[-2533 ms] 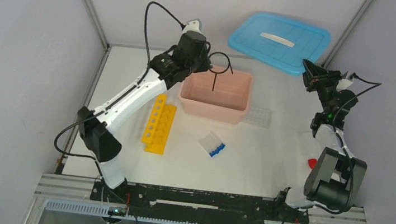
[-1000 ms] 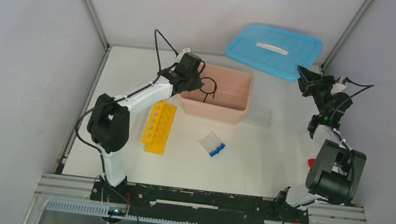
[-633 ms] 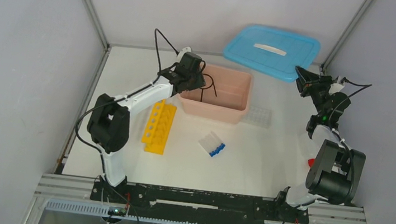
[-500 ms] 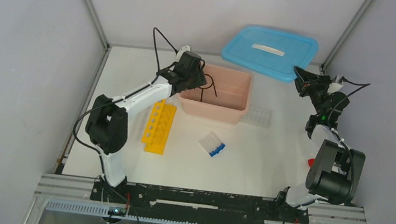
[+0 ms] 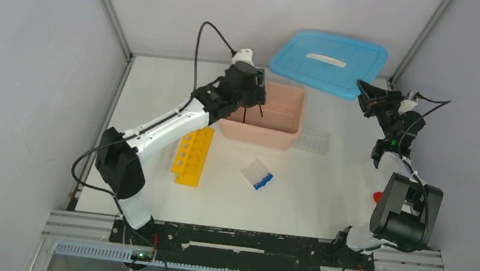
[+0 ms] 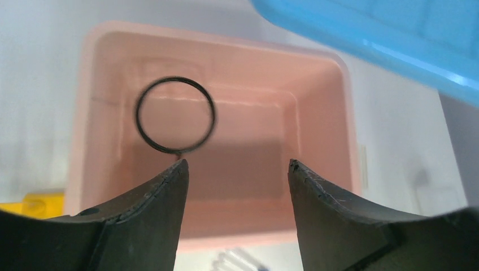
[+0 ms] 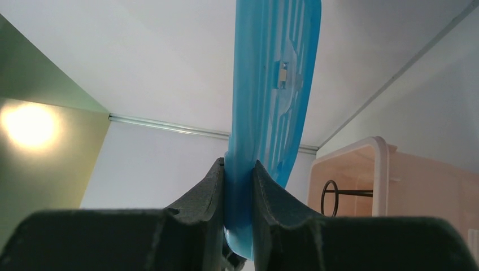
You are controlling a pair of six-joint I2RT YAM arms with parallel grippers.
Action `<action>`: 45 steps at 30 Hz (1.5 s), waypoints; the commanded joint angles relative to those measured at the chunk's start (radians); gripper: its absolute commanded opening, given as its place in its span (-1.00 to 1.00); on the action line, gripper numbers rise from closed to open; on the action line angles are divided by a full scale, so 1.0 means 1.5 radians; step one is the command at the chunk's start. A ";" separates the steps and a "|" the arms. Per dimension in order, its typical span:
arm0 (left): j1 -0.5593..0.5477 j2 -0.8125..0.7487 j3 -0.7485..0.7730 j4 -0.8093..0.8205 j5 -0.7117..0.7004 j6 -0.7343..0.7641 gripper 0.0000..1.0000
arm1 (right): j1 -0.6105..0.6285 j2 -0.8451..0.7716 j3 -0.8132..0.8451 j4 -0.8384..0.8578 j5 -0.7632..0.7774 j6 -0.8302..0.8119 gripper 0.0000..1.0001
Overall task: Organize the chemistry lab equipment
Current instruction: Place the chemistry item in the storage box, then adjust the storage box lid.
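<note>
My left gripper (image 5: pixel 250 90) hovers open over a pink bin (image 5: pixel 259 135), nothing between its fingers. In the left wrist view the black wire ring (image 6: pixel 176 78) rests inside the bin (image 6: pixel 316 113), beyond the left gripper (image 6: pixel 237 166). The right wrist view catches the ring (image 7: pixel 322 199) too. My right gripper (image 5: pixel 367 95) is shut on the edge of a blue lid (image 5: pixel 330 54), held tilted behind the bin; the pads (image 7: pixel 212 186) pinch the lid (image 7: pixel 271 84). The yellow rack (image 5: pixel 192 154), several blue-capped tubes (image 5: pixel 257 175) and the clear tray (image 5: pixel 312 141) lie on the table.
A red-capped bottle (image 5: pixel 378 196) stands by the right arm's base. Grey walls close in the table on the left, back and right. The yellow rack's corner (image 6: pixel 34 203) shows just left of the bin.
The left gripper has opened and let go of the ring, which now lies in the bin. It has since lifted and shifted right. The right gripper still holds the lid.
</note>
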 commanded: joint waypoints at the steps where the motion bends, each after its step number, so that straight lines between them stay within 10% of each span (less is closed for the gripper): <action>1: -0.088 -0.055 0.013 -0.011 -0.016 0.109 0.37 | -0.013 -0.043 0.029 0.032 0.004 -0.011 -1.00; 14: -0.225 -0.061 -0.045 0.027 0.089 0.138 0.31 | -0.090 -0.125 0.017 -0.051 -0.010 -0.043 -1.00; 25: -0.229 -0.162 -0.108 -0.021 -0.073 0.108 0.36 | -0.048 -0.185 0.001 -0.075 -0.034 -0.041 -1.00; 45: -0.046 -0.474 -0.433 0.224 -0.041 -0.177 0.87 | 0.049 -0.335 -0.092 -0.118 -0.056 0.016 -1.00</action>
